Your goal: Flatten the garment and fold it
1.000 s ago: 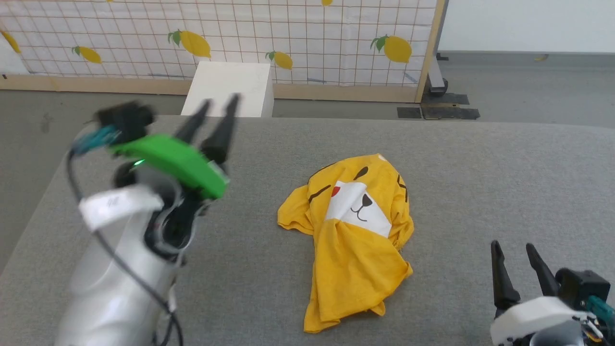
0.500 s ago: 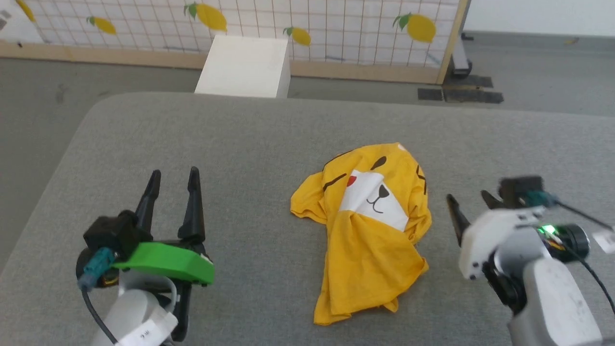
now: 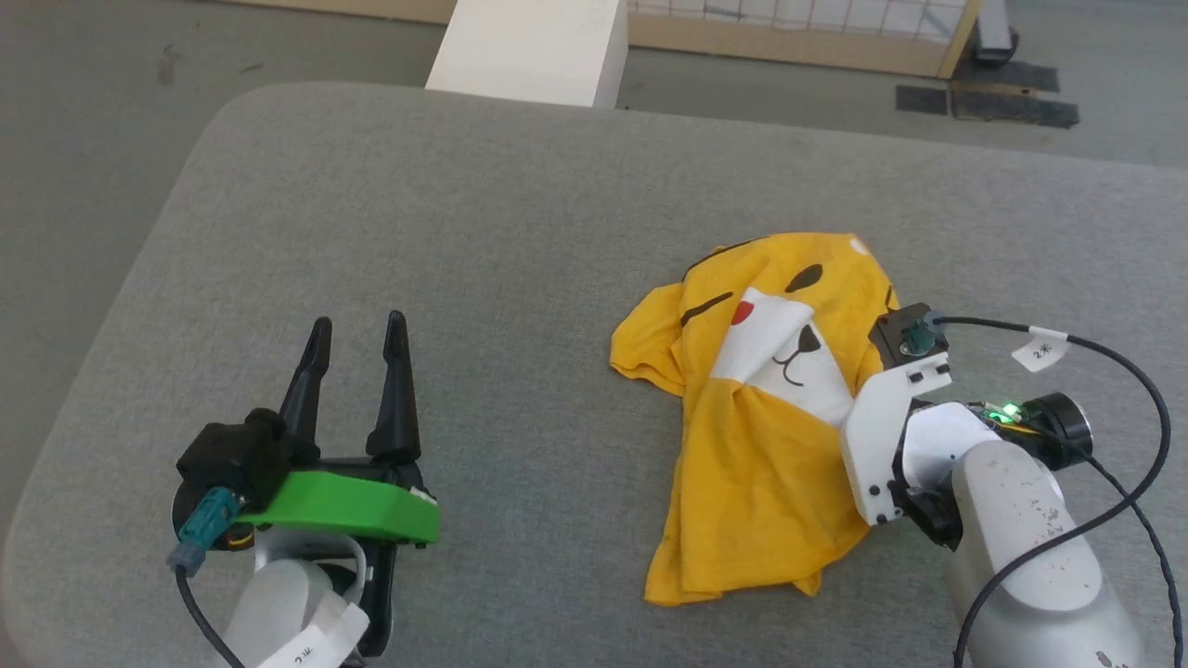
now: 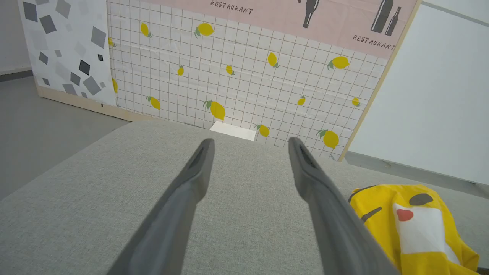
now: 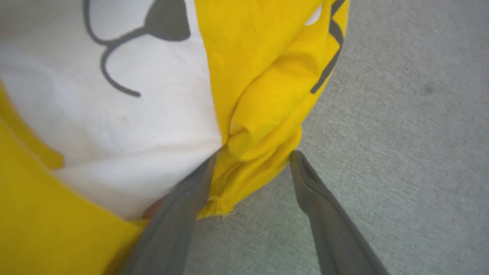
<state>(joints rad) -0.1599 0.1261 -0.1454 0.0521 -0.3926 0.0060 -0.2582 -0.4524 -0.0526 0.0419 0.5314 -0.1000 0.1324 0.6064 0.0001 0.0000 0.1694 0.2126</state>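
Aiming at the garment (image 3: pixel 756 464), I am holding my right gripper (image 5: pixel 254 154) spread wide. Its bunched yellow edge is sitting between my fingers (image 5: pixel 172 221) on the desk (image 3: pixel 464 232). I am thinking I should go lower, then pinch just that edge.

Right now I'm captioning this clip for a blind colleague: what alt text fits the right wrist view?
The open right gripper straddles a bunched edge of the crumpled yellow garment, its white patch printed with a black nose and mouth; grey padded surface lies to the right.
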